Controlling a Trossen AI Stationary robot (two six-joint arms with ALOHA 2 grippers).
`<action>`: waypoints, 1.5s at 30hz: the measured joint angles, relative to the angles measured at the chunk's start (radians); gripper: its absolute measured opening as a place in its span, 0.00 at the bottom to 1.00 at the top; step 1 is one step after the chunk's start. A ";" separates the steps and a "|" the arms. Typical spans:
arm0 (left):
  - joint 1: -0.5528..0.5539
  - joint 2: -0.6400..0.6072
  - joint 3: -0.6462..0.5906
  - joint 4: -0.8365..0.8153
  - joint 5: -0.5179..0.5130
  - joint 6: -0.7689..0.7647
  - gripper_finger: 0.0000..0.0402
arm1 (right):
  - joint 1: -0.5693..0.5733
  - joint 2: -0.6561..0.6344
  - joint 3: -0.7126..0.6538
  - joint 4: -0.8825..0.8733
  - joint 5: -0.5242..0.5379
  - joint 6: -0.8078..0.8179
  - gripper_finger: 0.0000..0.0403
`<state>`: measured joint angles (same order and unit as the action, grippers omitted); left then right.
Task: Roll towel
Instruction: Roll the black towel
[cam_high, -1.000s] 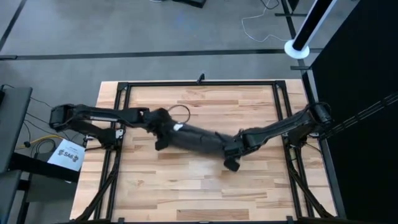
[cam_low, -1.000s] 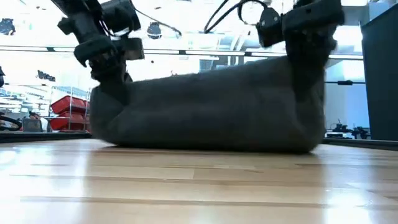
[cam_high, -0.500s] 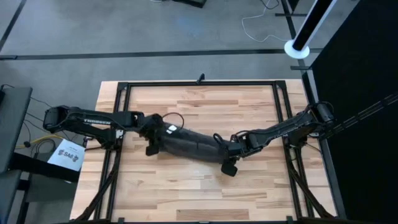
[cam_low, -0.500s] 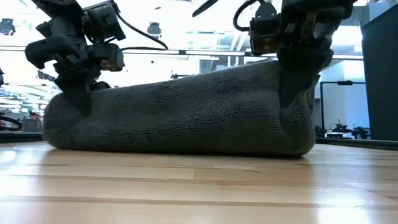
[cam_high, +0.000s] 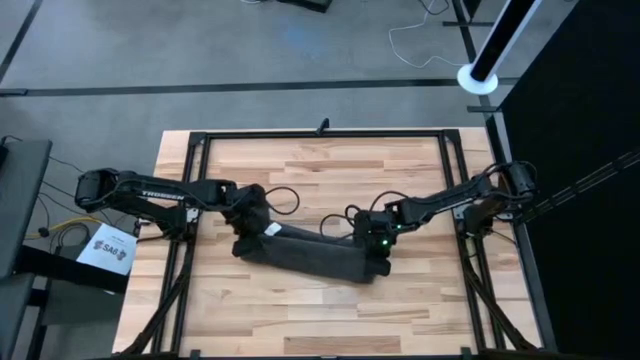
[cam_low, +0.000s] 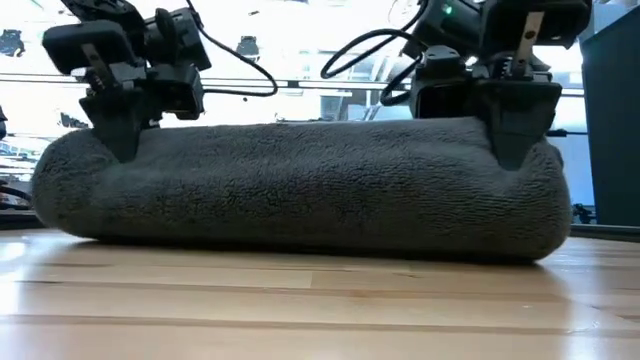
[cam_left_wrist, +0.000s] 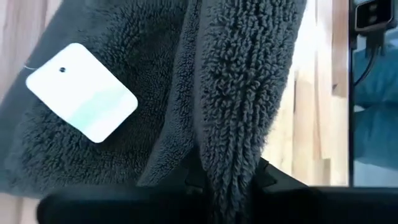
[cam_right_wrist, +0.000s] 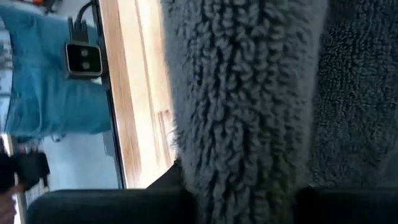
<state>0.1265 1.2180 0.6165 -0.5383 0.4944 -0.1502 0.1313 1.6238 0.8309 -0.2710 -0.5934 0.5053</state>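
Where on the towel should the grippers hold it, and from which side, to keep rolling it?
Hold the towel by its two ends, coming down from above. It lies as one long roll across the table, so end grips would likely turn it evenly. The left gripper and right gripper already pinch a fold of terry at each end.

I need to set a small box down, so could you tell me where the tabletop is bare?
Bare wood lies between the rolled dark charcoal terry towel and the near table edge, and beyond it toward the far edge. The middle is crowded: left claw and right claw grip the towel's ends.
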 joint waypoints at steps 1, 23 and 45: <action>0.001 0.000 0.010 -0.002 0.008 -0.008 0.06 | -0.005 0.000 -0.001 -0.007 -0.006 -0.023 0.10; 0.155 0.344 0.027 0.113 0.117 0.056 0.06 | -0.103 0.102 0.000 -0.162 -0.020 -0.200 0.17; 0.103 0.090 0.072 -0.124 -0.027 0.150 0.06 | -0.140 0.083 0.158 -0.455 -0.002 -0.342 0.37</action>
<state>0.2292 1.3078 0.6888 -0.6624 0.4675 -0.0005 -0.0084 1.7068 0.9886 -0.7256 -0.5954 0.1632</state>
